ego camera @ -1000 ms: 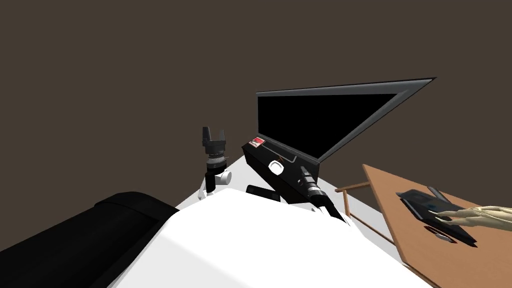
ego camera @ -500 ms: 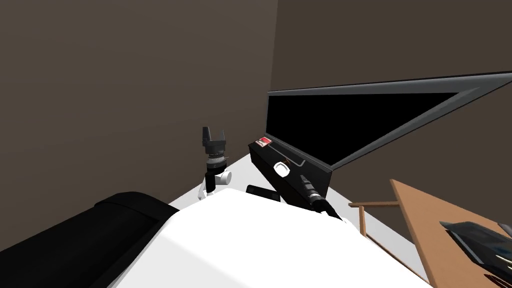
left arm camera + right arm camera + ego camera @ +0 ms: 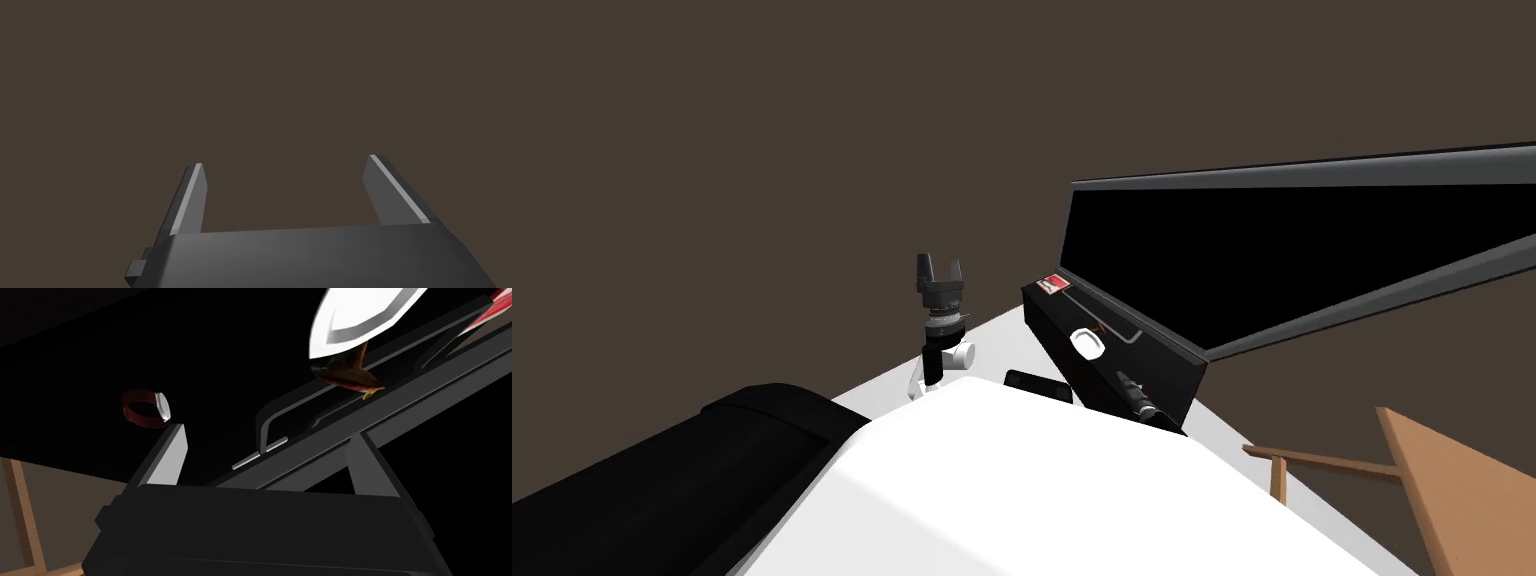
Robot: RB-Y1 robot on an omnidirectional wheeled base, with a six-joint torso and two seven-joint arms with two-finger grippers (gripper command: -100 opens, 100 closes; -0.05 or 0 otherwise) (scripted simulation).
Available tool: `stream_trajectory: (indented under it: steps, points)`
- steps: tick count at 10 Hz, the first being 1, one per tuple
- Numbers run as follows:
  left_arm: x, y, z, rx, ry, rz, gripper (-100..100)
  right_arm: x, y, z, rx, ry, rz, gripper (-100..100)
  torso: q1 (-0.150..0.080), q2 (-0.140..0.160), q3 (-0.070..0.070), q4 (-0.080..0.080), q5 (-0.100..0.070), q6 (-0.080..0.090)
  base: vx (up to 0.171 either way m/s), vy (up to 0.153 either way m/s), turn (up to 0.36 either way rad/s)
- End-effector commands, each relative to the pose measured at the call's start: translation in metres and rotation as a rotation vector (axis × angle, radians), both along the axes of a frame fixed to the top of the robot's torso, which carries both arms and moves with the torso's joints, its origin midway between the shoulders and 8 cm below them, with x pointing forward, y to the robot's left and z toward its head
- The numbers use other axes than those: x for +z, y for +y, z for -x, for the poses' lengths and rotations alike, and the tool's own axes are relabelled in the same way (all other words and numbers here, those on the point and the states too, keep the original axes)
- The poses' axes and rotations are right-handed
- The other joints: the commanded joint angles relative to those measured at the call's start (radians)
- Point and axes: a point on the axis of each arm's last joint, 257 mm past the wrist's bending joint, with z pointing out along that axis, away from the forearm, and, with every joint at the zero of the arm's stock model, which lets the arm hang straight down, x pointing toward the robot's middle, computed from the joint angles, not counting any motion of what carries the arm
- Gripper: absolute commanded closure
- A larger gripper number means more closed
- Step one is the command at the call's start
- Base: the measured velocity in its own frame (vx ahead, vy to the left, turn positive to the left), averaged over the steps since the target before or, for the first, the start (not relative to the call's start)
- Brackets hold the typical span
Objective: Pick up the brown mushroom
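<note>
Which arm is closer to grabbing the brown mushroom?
The right. Its open right pincer has the brown mushroom just ahead, by the white bowl. The left pincer is raised off to the side, away from it.

A white bowl (image 3: 360, 313), itself cut off, partly hides the brown mushroom (image 3: 346, 374).

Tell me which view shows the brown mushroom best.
The right wrist view: the brown mushroom sits large beyond the open right hand, beside a white dish. The head view gives at most a tiny speck by that dish; the left hand points elsewhere.
</note>
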Motion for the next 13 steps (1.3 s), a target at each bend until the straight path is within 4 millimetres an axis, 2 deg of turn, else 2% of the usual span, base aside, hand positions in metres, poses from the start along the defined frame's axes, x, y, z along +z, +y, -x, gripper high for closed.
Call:
stream_trajectory:
  steps: [1, 3, 4, 6, 7, 8, 9, 12, 13]
  points:
    - [0.000, 0.000, 0.000, 0.000, 0.000, 0.000, 0, -0.010, -0.008, 0.019, 0.003, 0.061, 0.029, -100, 0.000, 0.000, 0.000, 0.000, 0.000, 0.000, -0.034, 0.006, 0.183]
    - [0.000, 0.000, 0.000, 0.000, 0.000, 0.000, 0, -0.042, -0.040, 0.069, 0.028, 0.224, 0.121, -100, 0.000, 0.000, 0.000, 0.000, 0.000, 0.000, -0.037, 0.016, 0.398]
    - [0.000, 0.000, 0.000, 0.000, 0.000, 0.000, 0, -0.043, -0.040, 0.071, 0.026, 0.232, 0.122, -100, 0.000, 0.001, 0.000, 0.000, 0.000, 0.000, -0.030, 0.009, 0.196]
    - [0.000, 0.000, 0.000, 0.000, 0.000, 0.000, 0, -0.064, -0.073, 0.123, 0.060, 0.390, 0.214, -100, 0.000, 0.000, 0.000, 0.000, 0.000, 0.001, -0.025, 0.012, 0.340]
    - [0.000, 0.000, 0.000, 0.000, 0.000, 0.000, 0, -0.065, -0.075, 0.125, 0.058, 0.394, 0.215, -100, 0.000, 0.000, 0.000, 0.000, 0.000, 0.000, -0.021, 0.003, 0.240]
    - [0.000, 0.000, 0.000, 0.000, 0.000, 0.000, 0, -0.072, -0.091, 0.149, 0.080, 0.466, 0.260, -100, -0.001, 0.000, 0.000, 0.000, 0.000, 0.001, -0.019, 0.012, 0.295]
    - [0.000, 0.000, 0.000, 0.000, 0.000, 0.000, 0, -0.073, -0.092, 0.151, 0.078, 0.471, 0.260, -100, -0.001, -0.001, 0.000, 0.000, 0.000, 0.001, -0.013, 0.006, 0.157]
    - [0.000, 0.000, 0.000, 0.000, 0.000, 0.000, 0, -0.081, -0.142, 0.222, 0.148, 0.681, 0.389, -100, -0.001, -0.001, -0.001, 0.000, 0.000, 0.001, -0.009, 0.011, 0.389]
    - [0.000, 0.000, 0.000, 0.000, 0.000, 0.000, 0, -0.081, -0.142, 0.222, 0.149, 0.681, 0.390, -100, -0.001, -0.001, -0.001, 0.000, 0.000, 0.001, -0.003, 0.003, 0.238]
